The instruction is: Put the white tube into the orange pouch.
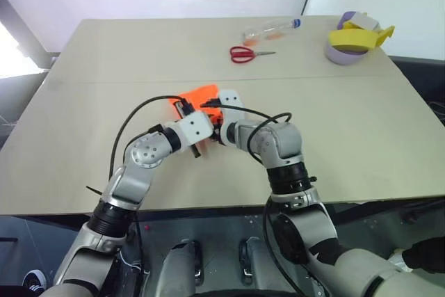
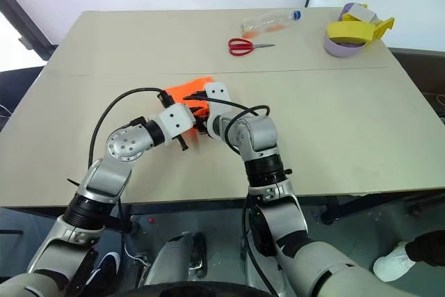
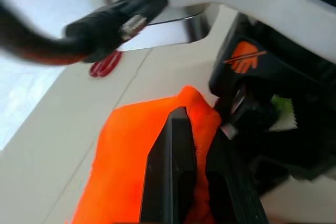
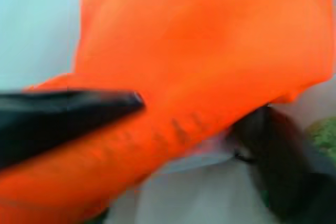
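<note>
The orange pouch (image 1: 199, 94) lies mid-table, partly covered by both hands. My left gripper (image 3: 199, 182) is shut on the pouch's edge, with orange fabric pinched between its two black fingers (image 3: 170, 166). My right gripper (image 4: 194, 108) comes in from the other side and presses against the pouch, its fingers spread wide, so it is open. A pale sliver (image 4: 197, 157) shows under the fabric's rim between them; I cannot tell whether it is the white tube. In the left eye view the two grippers meet at the pouch's near edge (image 1: 208, 117).
Red-handled scissors (image 1: 243, 53) and a clear bottle with a blue cap (image 1: 271, 30) lie at the back of the table. Yellow and purple tape rolls (image 1: 351, 43) sit at the back right. The table's front edge (image 1: 208, 206) runs close below the arms.
</note>
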Robot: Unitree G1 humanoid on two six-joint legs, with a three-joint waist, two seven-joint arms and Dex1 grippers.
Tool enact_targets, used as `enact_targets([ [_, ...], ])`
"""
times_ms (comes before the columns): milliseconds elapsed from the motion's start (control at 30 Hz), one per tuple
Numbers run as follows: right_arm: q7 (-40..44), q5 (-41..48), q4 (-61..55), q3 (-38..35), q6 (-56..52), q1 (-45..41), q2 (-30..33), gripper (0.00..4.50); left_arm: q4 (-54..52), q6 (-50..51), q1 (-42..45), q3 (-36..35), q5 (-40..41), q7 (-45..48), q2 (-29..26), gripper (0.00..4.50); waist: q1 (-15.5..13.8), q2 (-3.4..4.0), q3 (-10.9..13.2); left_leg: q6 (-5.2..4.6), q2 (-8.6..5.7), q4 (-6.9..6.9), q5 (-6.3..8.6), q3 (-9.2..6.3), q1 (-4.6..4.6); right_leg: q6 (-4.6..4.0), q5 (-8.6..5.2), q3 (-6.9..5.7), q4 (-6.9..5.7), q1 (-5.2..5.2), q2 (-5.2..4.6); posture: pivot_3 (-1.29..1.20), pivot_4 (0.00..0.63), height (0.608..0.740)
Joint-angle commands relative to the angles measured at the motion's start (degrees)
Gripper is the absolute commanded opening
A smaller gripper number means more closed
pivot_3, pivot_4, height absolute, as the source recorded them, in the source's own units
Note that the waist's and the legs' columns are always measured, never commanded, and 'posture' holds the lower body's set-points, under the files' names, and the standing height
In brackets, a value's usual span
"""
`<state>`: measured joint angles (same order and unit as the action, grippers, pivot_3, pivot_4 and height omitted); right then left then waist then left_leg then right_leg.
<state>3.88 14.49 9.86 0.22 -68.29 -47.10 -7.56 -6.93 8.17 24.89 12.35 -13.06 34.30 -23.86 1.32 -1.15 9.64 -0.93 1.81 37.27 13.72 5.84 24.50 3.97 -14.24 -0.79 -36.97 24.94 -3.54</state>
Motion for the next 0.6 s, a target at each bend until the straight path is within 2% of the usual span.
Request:
enact_targets([
  [33,4.54,2.56,-5.81,2.62,0.32,-1.31,0.35,4.44,-1.28,-0.65,-0.48,1.04,0.21,0.18,0.08,0.0,0.0,0.0,0.0,0.0,0.0,0.0,0.0,0.0,0.0,0.0,0.0,0.0,0.0,0.0,0.0,0.0,0.15,0.74],
  [100,6.27,1.47,-8.67,6.27,-0.25,-0.58,3.41,4.44,-0.91,-0.82,-0.47,0.93,0.23,0.05,-0.01,0.0,-0.03,0.0,0.0,0.0,0.0,0.0,0.0,0.0,0.01,0.0,0.0,0.0,0.01,0.0,0.0,0.0,0.15,0.74],
  [400,13.82,8.98,-21.93,5.53,-9.53,4.55,8.64,4.44,-0.74,-1.64,-1.62,1.03,-0.09,0.24,-0.81,0.0,-0.09,0.0,0.0,0.0,0.0,-0.02,0.0,0.0,0.03,-0.01,-0.01,0.04,0.06,0.01,-0.03,0.0,0.15,0.74],
  [533,16.98,12.35,-24.35,3.8,-11.57,4.5,10.48,4.44,-0.77,-1.54,-2.09,0.99,0.22,0.22,-0.99,0.0,-0.12,0.0,0.0,0.0,0.01,-0.03,0.0,-0.02,0.02,-0.02,-0.01,0.03,0.03,0.03,-0.03,0.0,0.15,0.74],
  [600,19.01,13.38,-27.24,5.53,-10.77,4.75,12.54,4.44,-0.64,-1.73,-2.47,1.02,0.21,0.19,-1.22,0.0,-0.16,0.0,0.0,0.0,0.01,-0.03,0.0,-0.02,0.02,-0.02,-0.01,0.04,0.04,0.04,-0.03,0.0,0.15,0.74],
])
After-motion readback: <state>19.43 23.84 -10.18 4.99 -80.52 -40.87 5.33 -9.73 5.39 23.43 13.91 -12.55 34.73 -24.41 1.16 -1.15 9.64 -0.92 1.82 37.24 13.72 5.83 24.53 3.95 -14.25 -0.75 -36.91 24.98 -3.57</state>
